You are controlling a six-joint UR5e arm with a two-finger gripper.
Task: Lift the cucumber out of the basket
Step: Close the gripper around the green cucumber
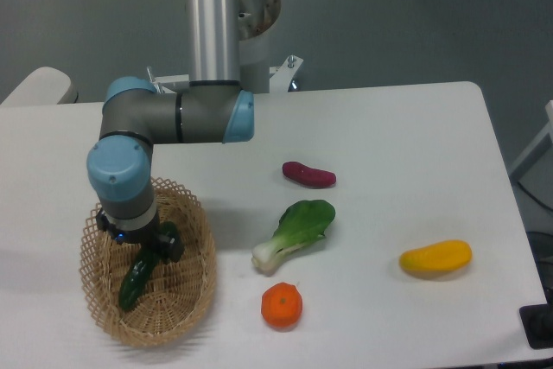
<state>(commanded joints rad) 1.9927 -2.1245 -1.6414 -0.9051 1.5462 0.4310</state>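
Down in the lower left of the frame, over the basket (186, 295), with the gripper (155, 248) lowering toward the upper end of the cucumber (136, 281). Gripper open, cucumber not yet clamped; fingers dark against the dark green skin. Cucumber lying slanted inside the basket, upper end under the gripper, lower end pointing toward the bottom left and resting on the woven floor. Not yet lifted, judging by that contact with the wicker. Descent still under way; left to do, as far as can be judged, a firm close, then a raise clear of the lattice rim. Elsewhere on the white table (406, 144), well apart from the basket: 1 bok choy (298, 229) near the middle, 1 purple vegetable (308, 174) above it, 1 orange fruit (282, 306) below, 1 yellow vegetable (435, 257) toward the right.
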